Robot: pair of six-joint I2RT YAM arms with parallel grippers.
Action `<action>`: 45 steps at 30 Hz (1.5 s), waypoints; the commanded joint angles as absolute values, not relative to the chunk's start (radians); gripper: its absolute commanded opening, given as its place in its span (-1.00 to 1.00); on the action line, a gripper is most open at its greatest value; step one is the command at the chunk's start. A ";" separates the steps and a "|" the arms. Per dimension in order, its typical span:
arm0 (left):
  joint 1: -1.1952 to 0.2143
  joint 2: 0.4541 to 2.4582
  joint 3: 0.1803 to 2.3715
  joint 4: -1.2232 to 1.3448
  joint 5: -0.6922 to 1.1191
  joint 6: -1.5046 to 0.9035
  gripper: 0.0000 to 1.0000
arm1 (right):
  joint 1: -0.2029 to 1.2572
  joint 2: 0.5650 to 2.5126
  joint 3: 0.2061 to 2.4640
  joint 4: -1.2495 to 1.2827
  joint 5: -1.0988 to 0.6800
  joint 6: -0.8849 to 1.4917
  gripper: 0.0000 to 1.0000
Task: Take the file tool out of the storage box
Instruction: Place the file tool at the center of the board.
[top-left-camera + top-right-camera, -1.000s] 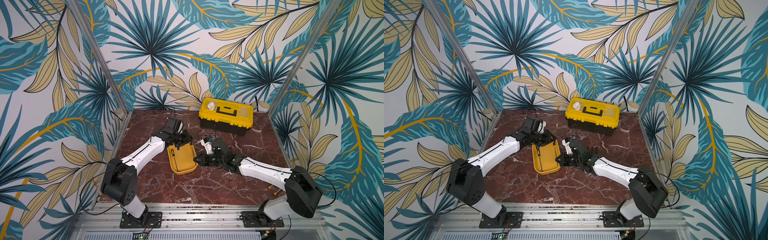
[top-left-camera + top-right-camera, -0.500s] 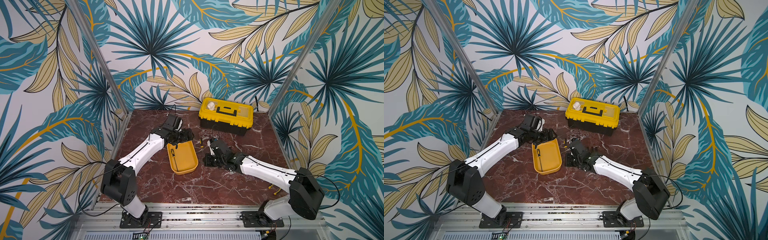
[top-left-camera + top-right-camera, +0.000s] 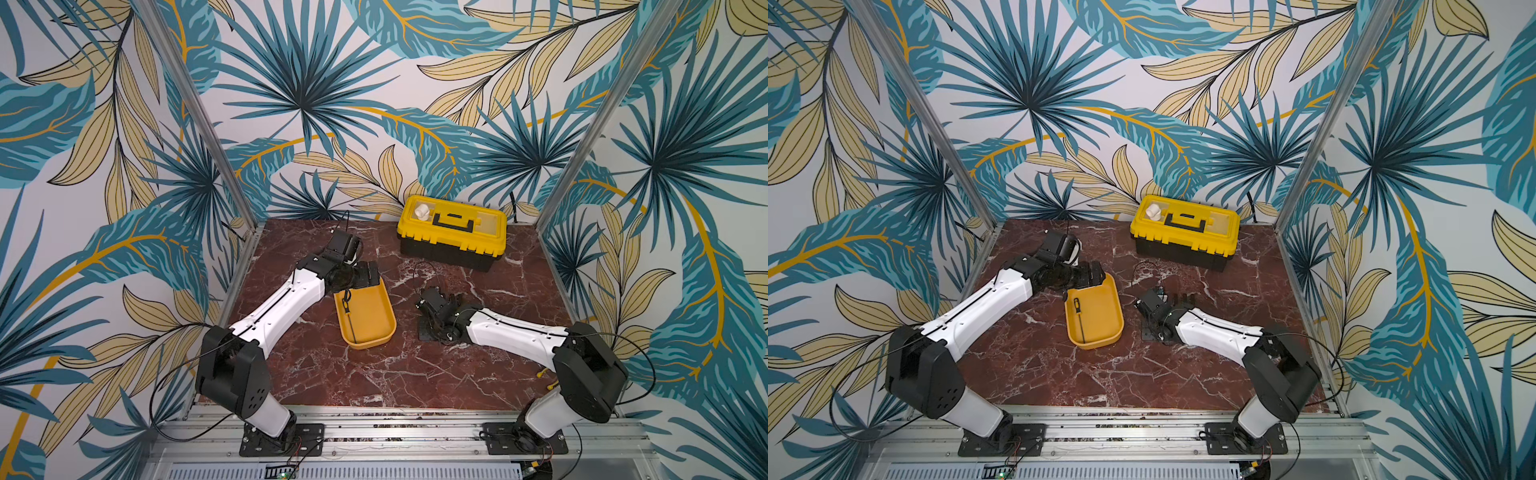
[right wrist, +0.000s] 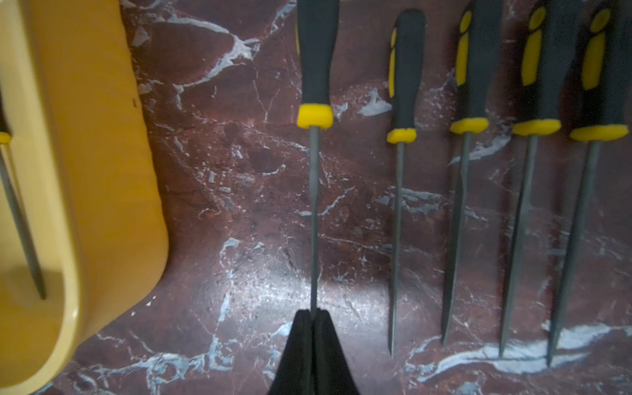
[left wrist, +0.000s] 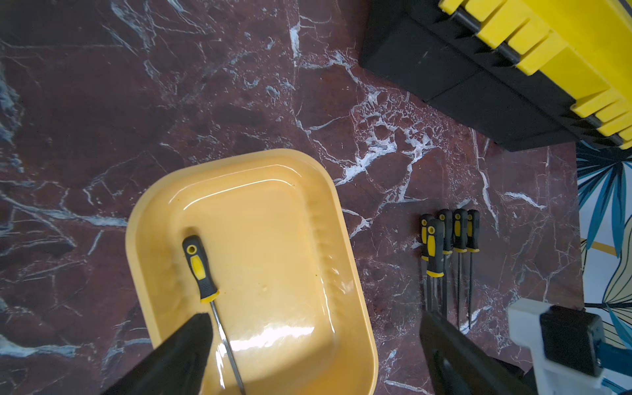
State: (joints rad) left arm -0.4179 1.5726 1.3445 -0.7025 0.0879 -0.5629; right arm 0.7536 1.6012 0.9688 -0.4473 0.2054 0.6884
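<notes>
Boxed file (image 5: 200, 270): a needle file with a black handle, yellow inlay and collar, and a slim grey steel shank. It lies inside the storage box (image 5: 232, 160), a shallow yellow tray left of centre on the marble desk (image 5: 102, 102). It runs along the tray's left wall with its handle toward the far end. Held file (image 4: 314, 61): same pattern, outside the box and just to its right, handle pointing far. The right claw (image 4: 313, 316) is pressed together on the very tip of its shank. Whether this file rests on the desk or hangs just clear cannot be told. Four more files (image 4: 478, 85) lie side by side on the desk to its right. Left claw (image 5: 314, 316): spread wide and empty, hovering over the far end of the box, with one finger (image 5: 181, 352) just beside the boxed file's shank. Black toolbox (image 3: 452, 245) with yellow lid: far, right of centre, shut. Handling, by judgement: light, rigid, not fragile. The bare shank is thin, likely slippery and apt to swivel in a pinch. The rubbery handle is the better hold, taken across its width near the collar, though the tray wall crowds it on the left.
</notes>
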 commanded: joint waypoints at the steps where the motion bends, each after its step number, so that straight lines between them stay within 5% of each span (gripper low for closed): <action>1: -0.416 1.541 1.322 -0.724 0.049 -0.543 1.00 | 0.759 1.639 0.976 -0.472 0.255 0.692 -1.00; 45: -0.466 1.720 1.332 -0.732 -0.116 -0.640 0.86 | 0.761 1.772 0.983 -0.453 0.255 0.681 -0.92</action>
State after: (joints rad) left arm -0.4583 1.6978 1.3346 -0.7410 -0.0765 -0.6094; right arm 0.7547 1.7397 0.9848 -0.4477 0.2581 0.6731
